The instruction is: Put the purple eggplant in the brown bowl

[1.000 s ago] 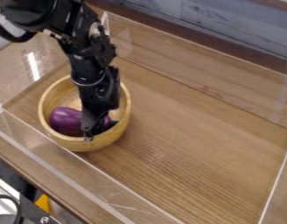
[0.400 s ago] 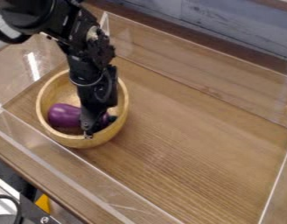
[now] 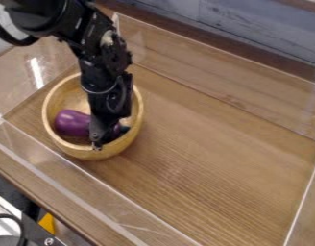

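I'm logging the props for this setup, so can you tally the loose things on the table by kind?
Purple eggplant: 1, lying inside the bowl
Brown wooden bowl: 1
Total: 2 loose things

The gripper reaches down into the bowl beside the eggplant and is not counted.

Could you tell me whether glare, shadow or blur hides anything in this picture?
Camera view: soft and low-resolution overall; pale glare streaks the clear plastic walls; the black end effector blurs into shadow inside the round light-brown wooden bowl, partly covering the glossy purple eggplant.
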`<state>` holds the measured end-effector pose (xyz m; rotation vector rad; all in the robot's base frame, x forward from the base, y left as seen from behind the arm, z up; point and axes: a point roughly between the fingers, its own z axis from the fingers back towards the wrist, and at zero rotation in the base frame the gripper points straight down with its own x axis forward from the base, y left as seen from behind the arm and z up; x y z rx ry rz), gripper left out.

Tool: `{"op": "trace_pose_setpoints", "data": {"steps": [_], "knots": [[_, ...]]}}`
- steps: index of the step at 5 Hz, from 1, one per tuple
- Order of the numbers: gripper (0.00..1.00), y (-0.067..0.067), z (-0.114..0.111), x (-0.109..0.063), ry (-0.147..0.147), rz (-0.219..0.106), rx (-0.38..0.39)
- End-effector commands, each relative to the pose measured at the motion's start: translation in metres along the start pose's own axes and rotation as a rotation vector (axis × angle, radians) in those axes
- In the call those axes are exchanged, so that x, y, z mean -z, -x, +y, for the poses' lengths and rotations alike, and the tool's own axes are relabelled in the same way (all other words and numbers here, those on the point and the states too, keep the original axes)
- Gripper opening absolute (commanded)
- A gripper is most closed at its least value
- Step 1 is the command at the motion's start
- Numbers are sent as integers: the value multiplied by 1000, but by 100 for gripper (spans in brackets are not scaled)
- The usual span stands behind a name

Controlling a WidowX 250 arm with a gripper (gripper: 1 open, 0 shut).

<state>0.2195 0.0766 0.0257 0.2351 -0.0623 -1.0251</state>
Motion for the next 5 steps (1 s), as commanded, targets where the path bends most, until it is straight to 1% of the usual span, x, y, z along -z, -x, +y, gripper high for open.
{"op": "trace_pose_setpoints", "data": {"steps": [1, 2, 4, 5], "knots": [[0, 0, -16, 18, 39, 9, 21], [0, -1, -21, 22, 41, 11, 46], [0, 22, -32, 30, 52, 25, 48], [0, 21, -38, 27, 59, 40, 13]]}}
